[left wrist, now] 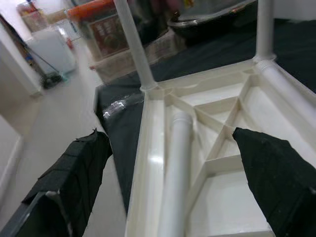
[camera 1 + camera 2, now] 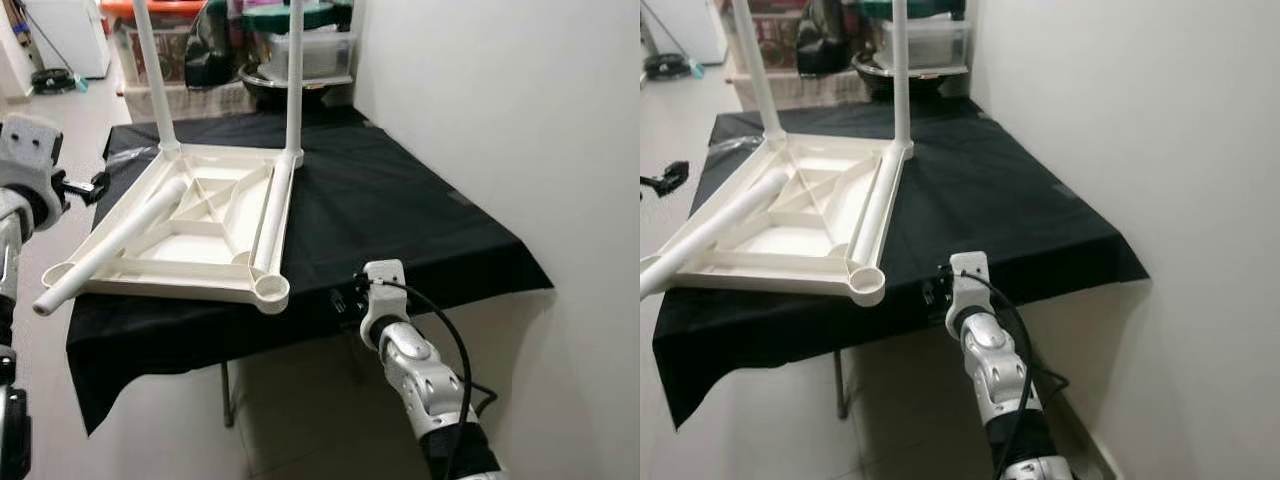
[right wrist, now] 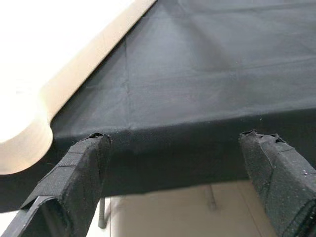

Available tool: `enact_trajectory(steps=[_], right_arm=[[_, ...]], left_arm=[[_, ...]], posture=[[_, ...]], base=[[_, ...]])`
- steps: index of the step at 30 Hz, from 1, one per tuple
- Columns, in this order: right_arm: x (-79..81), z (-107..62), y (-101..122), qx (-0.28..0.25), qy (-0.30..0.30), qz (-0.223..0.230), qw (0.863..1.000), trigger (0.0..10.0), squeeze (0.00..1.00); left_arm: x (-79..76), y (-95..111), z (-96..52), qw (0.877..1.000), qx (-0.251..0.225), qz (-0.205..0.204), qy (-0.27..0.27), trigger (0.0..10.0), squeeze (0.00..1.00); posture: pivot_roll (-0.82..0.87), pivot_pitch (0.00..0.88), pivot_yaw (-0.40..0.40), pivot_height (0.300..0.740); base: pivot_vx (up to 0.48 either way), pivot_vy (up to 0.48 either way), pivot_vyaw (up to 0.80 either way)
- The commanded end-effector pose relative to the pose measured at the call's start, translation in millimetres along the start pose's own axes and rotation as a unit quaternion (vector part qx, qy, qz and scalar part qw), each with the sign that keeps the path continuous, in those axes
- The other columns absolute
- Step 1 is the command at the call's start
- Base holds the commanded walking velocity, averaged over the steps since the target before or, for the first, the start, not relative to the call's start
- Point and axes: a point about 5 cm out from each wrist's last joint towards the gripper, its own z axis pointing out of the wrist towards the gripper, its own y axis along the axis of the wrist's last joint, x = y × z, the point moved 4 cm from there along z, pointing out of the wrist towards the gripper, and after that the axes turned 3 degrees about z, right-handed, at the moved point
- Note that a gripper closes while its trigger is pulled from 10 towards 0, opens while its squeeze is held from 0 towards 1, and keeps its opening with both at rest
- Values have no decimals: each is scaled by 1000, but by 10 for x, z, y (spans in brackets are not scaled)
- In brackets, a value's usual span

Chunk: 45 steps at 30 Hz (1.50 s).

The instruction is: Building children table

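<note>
Lighting: even, indoor, moderately bright; soft shadows. White tabletop point(image 3: 29, 59) overexposed in right wrist view. Slight overall softness.

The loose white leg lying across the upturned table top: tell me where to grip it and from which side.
Grip the loose leg near its overhanging end, with the left tool coming from the robot's left. That end sticks out past the table top's corner, so fingers can likely close around the round tube without hitting the ribs. The left tool is open and already faces it.

Smooth, glossy white plastic tabletop point(image 2: 205, 225) and legs point(image 2: 115, 245) lie on matt black cloth point(image 2: 400, 215).
</note>
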Motion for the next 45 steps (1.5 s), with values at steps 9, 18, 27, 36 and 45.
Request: enact_trajectory(steps=[9,18,27,36,45], right_arm=[[99,-30,185,-55,30,3,998,10000,0],[227,-35,282,-80,53,-11,995,10000,0],[304,-30,297,-84,69,-29,994,10000,0],[302,-35,280,-80,72,-28,994,10000,0],[280,-30,265,-77,68,-16,995,10000,0]], left_arm=[[-639,-15,-439,994,-90,68,-2,10000,0],[-896,32,-534,995,-90,-34,31,10000,0],[-1113,55,-525,995,-93,-27,16,10000,0],[-1161,47,-518,996,-86,-25,14,10000,0],[-1195,25,-515,996,-83,-23,13,10000,0]], posture=[[71,0,-66,740],[75,0,-73,740],[69,0,-67,740],[64,0,-66,740],[62,0,-65,740]], base=[[0,0,0],[0,0,0],[0,0,268],[0,0,711],[0,0,0]])
